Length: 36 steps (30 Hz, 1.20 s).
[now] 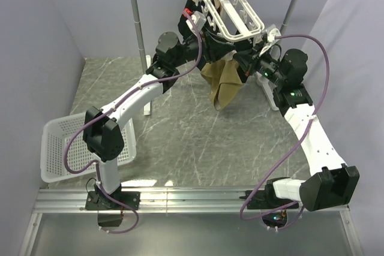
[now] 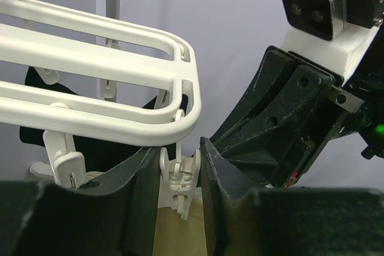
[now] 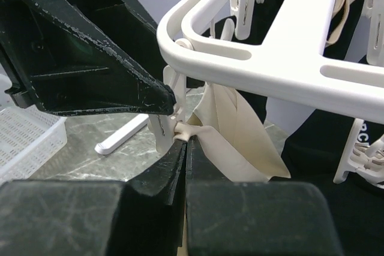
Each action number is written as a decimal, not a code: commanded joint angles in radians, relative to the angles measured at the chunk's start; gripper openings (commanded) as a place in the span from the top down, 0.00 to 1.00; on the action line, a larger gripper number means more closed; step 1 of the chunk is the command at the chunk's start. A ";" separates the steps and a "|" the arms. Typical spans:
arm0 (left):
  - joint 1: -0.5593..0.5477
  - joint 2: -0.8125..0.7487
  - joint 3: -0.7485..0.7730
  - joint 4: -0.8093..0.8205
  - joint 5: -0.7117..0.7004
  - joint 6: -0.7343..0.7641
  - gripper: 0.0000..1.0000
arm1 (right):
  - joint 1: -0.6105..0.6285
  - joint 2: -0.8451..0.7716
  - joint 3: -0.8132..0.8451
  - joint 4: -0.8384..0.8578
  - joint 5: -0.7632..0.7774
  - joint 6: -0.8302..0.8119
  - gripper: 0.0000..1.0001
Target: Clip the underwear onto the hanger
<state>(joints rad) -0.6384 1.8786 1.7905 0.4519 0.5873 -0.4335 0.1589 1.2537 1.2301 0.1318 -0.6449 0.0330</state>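
The top external view looks steeply down from high on the near side of the hanger [image 1: 235,11], well away from it. The left wrist view sits very close beside the hanger's corner, looking across its bars. The right wrist view sits equally close, facing that corner from the opposite side. All 3 share this corner; the 2 wrist views share the clip [image 2: 180,185] under it.

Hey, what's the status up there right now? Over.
Left claw gripping a clip. Right claw shut on the underwear waistband, beside that clip. Black clothes crowd the hanger behind.
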 commanded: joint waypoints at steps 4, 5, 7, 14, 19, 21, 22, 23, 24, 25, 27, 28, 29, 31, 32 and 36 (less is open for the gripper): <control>0.008 0.007 0.047 0.051 0.022 -0.033 0.61 | -0.001 0.001 0.043 0.066 -0.025 0.024 1.00; 0.006 0.005 0.046 0.053 0.022 -0.034 0.60 | 0.001 0.000 0.046 0.068 -0.025 0.025 1.00; 0.009 0.005 0.046 0.057 0.023 -0.037 0.57 | -0.001 0.006 0.052 0.069 -0.024 0.030 1.00; 0.013 0.005 0.053 0.068 0.017 -0.045 0.45 | 0.001 0.015 0.060 0.088 -0.025 0.053 1.00; 0.020 -0.002 0.047 0.082 0.008 -0.063 0.36 | 0.001 0.021 0.066 0.100 -0.015 0.065 1.00; 0.023 -0.009 0.037 0.091 0.009 -0.074 0.30 | -0.001 0.024 0.069 0.100 -0.009 0.065 1.00; 0.026 -0.016 0.032 0.096 0.012 -0.079 0.24 | 0.001 0.023 0.071 0.097 -0.007 0.064 1.00; 0.028 -0.018 0.020 0.097 0.014 -0.086 0.20 | 0.001 0.023 0.072 0.095 -0.003 0.064 1.00; 0.028 -0.028 0.014 0.090 0.014 -0.088 0.10 | 0.002 0.023 0.072 0.092 0.002 0.062 1.00; 0.029 -0.036 0.004 0.088 0.016 -0.090 0.05 | -0.001 0.023 0.072 0.088 0.005 0.056 1.00; 0.036 -0.067 -0.038 0.087 0.009 -0.096 0.01 | -0.001 0.018 0.071 0.080 0.010 0.047 1.00; 0.039 -0.081 -0.057 0.085 0.005 -0.094 0.01 | -0.001 0.015 0.069 0.075 0.013 0.044 1.00; 0.042 -0.097 -0.101 0.088 -0.010 -0.094 0.01 | -0.002 0.010 0.068 0.069 0.017 0.038 1.00; 0.051 -0.146 -0.147 0.087 -0.023 -0.090 0.01 | -0.004 0.004 0.063 0.063 0.037 0.030 1.00; 0.054 -0.162 -0.186 0.082 -0.038 -0.083 0.01 | -0.009 -0.002 0.060 0.058 0.040 0.028 1.00; 0.080 -0.248 -0.252 0.039 -0.078 -0.056 0.01 | -0.028 -0.007 0.054 0.045 0.059 0.034 1.00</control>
<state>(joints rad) -0.5800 1.7462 1.5600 0.4805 0.5514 -0.5095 0.1513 1.2739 1.2449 0.1654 -0.6159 0.0731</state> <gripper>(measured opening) 0.993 0.007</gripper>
